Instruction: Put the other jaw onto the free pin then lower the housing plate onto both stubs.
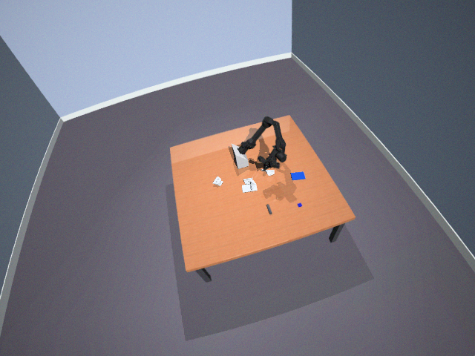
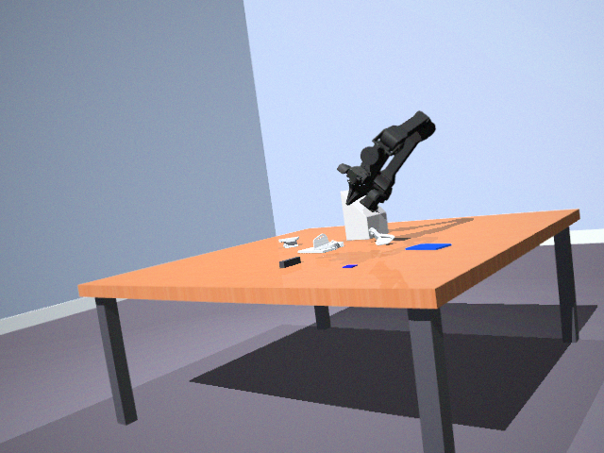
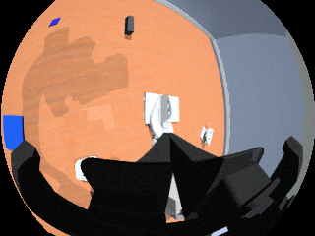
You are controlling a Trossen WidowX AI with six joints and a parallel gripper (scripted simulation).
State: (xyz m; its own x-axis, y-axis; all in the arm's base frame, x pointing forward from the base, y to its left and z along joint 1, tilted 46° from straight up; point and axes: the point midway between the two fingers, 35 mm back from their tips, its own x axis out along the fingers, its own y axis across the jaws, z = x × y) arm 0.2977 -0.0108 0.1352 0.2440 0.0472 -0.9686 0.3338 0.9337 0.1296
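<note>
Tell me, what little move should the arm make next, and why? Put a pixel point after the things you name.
I'd open the gripper (image 1: 265,168) (image 2: 347,202) (image 3: 167,137) above the loose white piece (image 1: 270,173) (image 2: 382,239) (image 3: 80,169), probably the other jaw. The fingers are shut on nothing, above the table (image 1: 214,222) (image 2: 219,277) (image 3: 98,29), and that piece lies apart from the white base (image 1: 246,188) (image 2: 310,251) (image 3: 148,104).
</note>
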